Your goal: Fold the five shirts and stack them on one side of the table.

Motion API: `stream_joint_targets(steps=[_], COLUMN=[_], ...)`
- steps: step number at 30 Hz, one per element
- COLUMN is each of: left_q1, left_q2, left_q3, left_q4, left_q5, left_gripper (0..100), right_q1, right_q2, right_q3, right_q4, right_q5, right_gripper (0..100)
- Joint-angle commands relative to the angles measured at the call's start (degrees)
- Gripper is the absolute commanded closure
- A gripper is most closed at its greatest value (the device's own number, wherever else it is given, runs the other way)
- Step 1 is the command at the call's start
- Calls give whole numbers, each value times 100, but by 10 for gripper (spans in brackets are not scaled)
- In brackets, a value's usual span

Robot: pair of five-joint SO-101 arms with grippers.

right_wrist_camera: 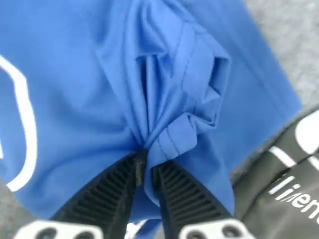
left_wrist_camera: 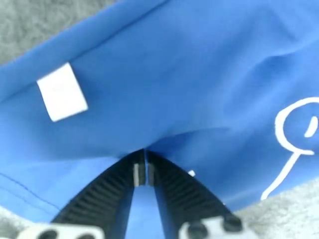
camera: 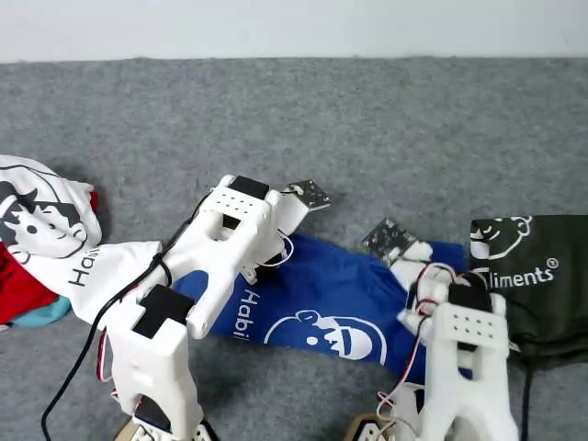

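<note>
We take the blue shirt as our landmark: it lies spread across the grey table, its white cartoon print facing up. From above we see both arms bent over it, the left arm at one end of the blue shirt and the right arm at the other, but from there the arms' own bodies hide the fingertips. The wrist views give us what the overhead one cannot. The left gripper is clenched on the blue shirt, with its ribbed black jaws meeting at a small pucker of cloth, and a white sewn label sits on the fabric near that pinch. The right gripper is likewise closed tight on the blue shirt, biting a bunched, stitched fold that stands up in creases above the jaws. Beside the blue shirt at the right arm's end lies a dark green shirt with white print, its edge touching the blue cloth. Beyond the left arm's end of the blue shirt, a white shirt with a cartoon face is heaped over red cloth and a bit of teal cloth.
</note>
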Motion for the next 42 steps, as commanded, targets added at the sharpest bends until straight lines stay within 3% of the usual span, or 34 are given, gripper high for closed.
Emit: stream_joint_targets(steps=[1,10,15,20,28,31,34,42], left_q1=[53,53,44,26,26,0,-9,-18], left_q2=[-26,-26,-35,-88,-88,-88,-88,-88], left_q3=[84,163,145,48,-13,-22,-22,-558], left_q4=[-9,-35,-35,-26,-9,-9,-26,9], left_q5=[44,44,35,35,35,35,35,44], left_gripper=[987,987,987,987,987,987,987,987], right_q1=[136,233,233,233,233,224,189,198], right_q2=[-338,-497,-488,-497,-488,-444,-453,-110], right_q3=[79,149,281,-123,-2189,-2286,-2127,-1284], right_q4=[66,1147,1235,1411,2624,2668,2325,-435], right_q5=[70,519,510,-202,-1029,-1196,-1319,-2523], right_gripper=[988,988,954,760,757,757,757,757])
